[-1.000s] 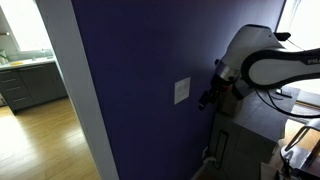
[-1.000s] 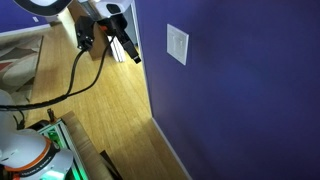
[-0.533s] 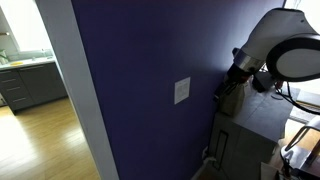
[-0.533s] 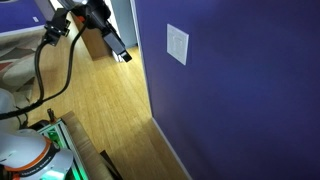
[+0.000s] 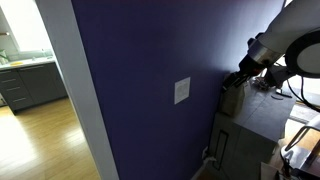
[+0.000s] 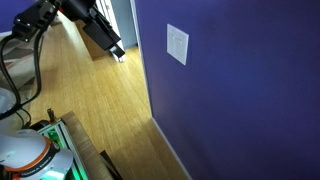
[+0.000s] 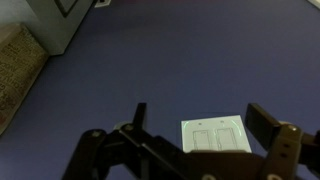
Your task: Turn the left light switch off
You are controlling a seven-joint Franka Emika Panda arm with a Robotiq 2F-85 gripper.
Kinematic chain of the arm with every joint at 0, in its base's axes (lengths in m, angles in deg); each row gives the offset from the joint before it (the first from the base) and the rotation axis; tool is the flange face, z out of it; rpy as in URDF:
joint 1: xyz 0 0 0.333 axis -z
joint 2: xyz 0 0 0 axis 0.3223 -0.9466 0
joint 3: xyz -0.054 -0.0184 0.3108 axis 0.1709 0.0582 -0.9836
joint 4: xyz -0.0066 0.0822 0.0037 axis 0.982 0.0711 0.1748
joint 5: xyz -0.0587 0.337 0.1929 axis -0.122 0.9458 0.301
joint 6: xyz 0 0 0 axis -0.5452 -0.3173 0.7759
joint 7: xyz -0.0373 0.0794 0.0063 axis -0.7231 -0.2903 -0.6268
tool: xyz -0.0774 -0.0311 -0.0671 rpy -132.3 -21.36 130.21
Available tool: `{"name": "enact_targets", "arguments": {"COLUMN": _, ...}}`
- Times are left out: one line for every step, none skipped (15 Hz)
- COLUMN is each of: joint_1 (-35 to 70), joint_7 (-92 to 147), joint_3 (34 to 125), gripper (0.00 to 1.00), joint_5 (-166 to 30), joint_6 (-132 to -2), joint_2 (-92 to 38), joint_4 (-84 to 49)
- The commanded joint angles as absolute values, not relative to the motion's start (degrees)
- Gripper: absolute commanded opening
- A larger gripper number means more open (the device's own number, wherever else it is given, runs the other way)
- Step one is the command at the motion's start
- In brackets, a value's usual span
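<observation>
A small white double switch plate [image 5: 182, 91] sits on the dark blue wall and shows in both exterior views [image 6: 177, 44]. In the wrist view the plate [image 7: 214, 135] lies low between the fingers, with the left light switch [image 7: 200, 137] as its left rocker. I cannot tell the rockers' positions. My gripper [image 7: 203, 120] is open and empty. It hangs in the air, apart from the wall and to the side of the plate, in both exterior views [image 5: 232, 82] [image 6: 115, 50].
A white door frame [image 5: 85, 100] edges the wall, with a kitchen beyond it. A grey cabinet [image 5: 245, 140] stands below the arm. A wooden floor [image 6: 115, 110] and a green-lit unit [image 6: 40, 150] lie under the arm, with a black cable [image 6: 30, 80] hanging.
The arm has pulled back from the wall. The gripper has moved steadily farther from the switch plate over the last second.
</observation>
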State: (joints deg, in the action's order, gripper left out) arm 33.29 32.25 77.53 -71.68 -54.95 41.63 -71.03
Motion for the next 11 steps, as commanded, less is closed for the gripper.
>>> {"name": "enact_targets", "arguments": {"joint_1": 33.6, "joint_7": 34.7, "joint_3": 77.0, "gripper": 1.00, "joint_5": -72.0, "joint_6": -57.4, "joint_2": 43.7, "joint_4": -73.0}}
{"name": "enact_targets", "arguments": {"joint_1": 33.6, "joint_7": 35.0, "joint_3": 76.8, "gripper": 1.00, "joint_5": -72.1, "joint_6": -58.2, "joint_2": 43.5, "joint_4": -73.1}}
{"name": "enact_targets", "arguments": {"joint_1": 33.7, "joint_7": 35.3, "joint_3": 76.7, "gripper": 1.00, "joint_5": -72.1, "joint_6": -58.9, "joint_2": 43.5, "joint_4": -73.2}}
{"name": "enact_targets", "arguments": {"joint_1": 33.8, "joint_7": 35.8, "joint_3": 76.5, "gripper": 1.00, "joint_5": -72.2, "joint_6": -60.1, "joint_2": 43.3, "joint_4": -73.4}}
{"name": "enact_targets", "arguments": {"joint_1": 33.1, "joint_7": 34.2, "joint_3": 77.2, "gripper": 1.00, "joint_5": -71.8, "joint_6": -57.6, "joint_2": 42.2, "joint_4": -71.3}}
{"name": "enact_targets", "arguments": {"joint_1": 33.1, "joint_7": 34.4, "joint_3": 77.1, "gripper": 1.00, "joint_5": -71.8, "joint_6": -58.3, "joint_2": 42.2, "joint_4": -71.5}}
{"name": "enact_targets", "arguments": {"joint_1": 33.2, "joint_7": 34.7, "joint_3": 77.0, "gripper": 1.00, "joint_5": -71.8, "joint_6": -58.7, "joint_2": 42.2, "joint_4": -71.6}}
{"name": "enact_targets", "arguments": {"joint_1": 33.2, "joint_7": 34.8, "joint_3": 77.0, "gripper": 1.00, "joint_5": -71.8, "joint_6": -58.8, "joint_2": 42.2, "joint_4": -71.8}}
{"name": "enact_targets", "arguments": {"joint_1": 33.2, "joint_7": 34.8, "joint_3": 77.0, "gripper": 1.00, "joint_5": -71.8, "joint_6": -58.9, "joint_2": 42.2, "joint_4": -71.9}}
{"name": "enact_targets", "arguments": {"joint_1": 33.2, "joint_7": 34.8, "joint_3": 77.0, "gripper": 1.00, "joint_5": -71.8, "joint_6": -58.9, "joint_2": 42.2, "joint_4": -72.0}}
{"name": "enact_targets", "arguments": {"joint_1": 33.2, "joint_7": 34.8, "joint_3": 77.0, "gripper": 1.00, "joint_5": -71.8, "joint_6": -58.9, "joint_2": 42.2, "joint_4": -72.0}}
